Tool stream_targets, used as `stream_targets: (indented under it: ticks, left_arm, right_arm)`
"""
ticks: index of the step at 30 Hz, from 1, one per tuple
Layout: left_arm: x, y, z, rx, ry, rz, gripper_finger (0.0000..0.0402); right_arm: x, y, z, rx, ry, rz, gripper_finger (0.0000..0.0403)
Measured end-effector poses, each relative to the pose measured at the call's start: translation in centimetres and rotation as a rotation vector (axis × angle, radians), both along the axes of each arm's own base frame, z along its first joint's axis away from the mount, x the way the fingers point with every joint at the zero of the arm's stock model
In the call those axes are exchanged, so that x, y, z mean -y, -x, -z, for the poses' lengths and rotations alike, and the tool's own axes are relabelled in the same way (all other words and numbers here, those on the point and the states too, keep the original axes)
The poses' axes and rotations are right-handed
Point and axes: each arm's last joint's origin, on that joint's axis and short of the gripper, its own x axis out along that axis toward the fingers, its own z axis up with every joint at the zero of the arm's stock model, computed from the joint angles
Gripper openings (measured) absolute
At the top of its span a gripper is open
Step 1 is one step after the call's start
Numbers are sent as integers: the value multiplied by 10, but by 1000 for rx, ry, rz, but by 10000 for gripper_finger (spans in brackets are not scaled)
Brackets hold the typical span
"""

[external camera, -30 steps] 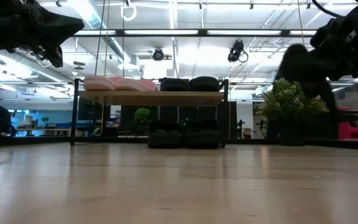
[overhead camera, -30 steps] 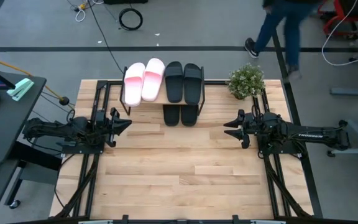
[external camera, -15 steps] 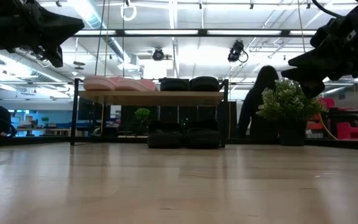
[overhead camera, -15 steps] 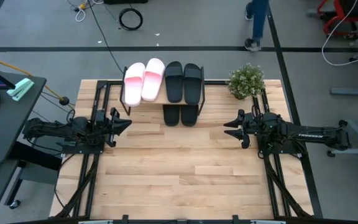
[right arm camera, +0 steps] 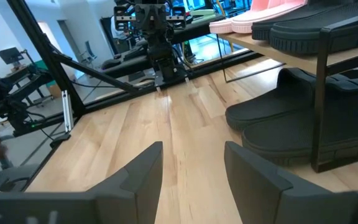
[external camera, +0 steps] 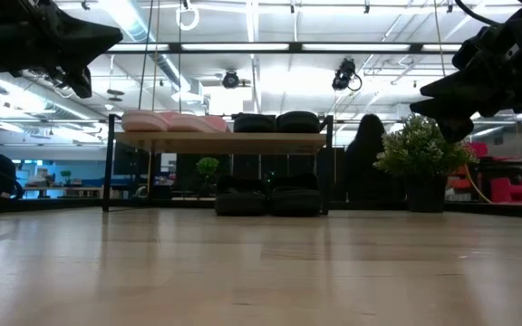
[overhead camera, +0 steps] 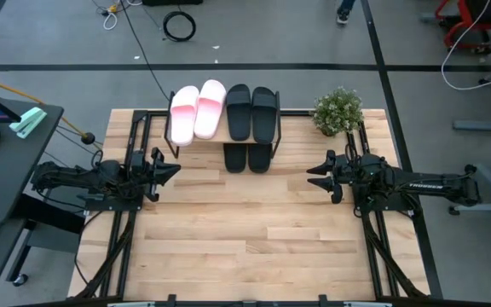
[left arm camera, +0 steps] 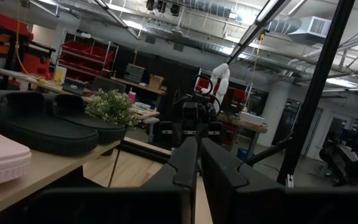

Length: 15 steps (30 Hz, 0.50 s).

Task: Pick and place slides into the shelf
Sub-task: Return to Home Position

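The shelf (external camera: 243,142) stands at the table's far edge, in the middle. On its top board lie two pale pink slides (overhead camera: 196,111) and, to their right, two black slides (overhead camera: 251,111), soles down. Two more black slides (overhead camera: 247,158) rest on the tabletop under the board. My left gripper (overhead camera: 172,169) hangs shut above the table's left side, pointing right, left of the shelf. My right gripper (overhead camera: 312,176) hangs open above the right side, pointing left; nothing is between its fingers (right arm camera: 142,168).
A small potted plant (overhead camera: 337,112) stands at the far right corner, just right of the shelf. Black frame rails (overhead camera: 126,247) run along the table's left and right sides. Bare wooden tabletop (overhead camera: 245,230) stretches between the arms and toward the near edge. A person (external camera: 366,163) stands behind the table.
Both arms and all slides have kept still. A person beyond the table's far edge has walked past behind the plant, toward the left.
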Motion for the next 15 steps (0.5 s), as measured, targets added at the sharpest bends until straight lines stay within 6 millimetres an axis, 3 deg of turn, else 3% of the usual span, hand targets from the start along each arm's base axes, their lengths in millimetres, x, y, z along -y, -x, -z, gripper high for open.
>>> stream_targets:
  ticks: [15]
  left_arm:
    - [0, 0, 0, 0, 0, 0, 25]
  right_arm:
    - [0, 0, 0, 0, 0, 0, 177]
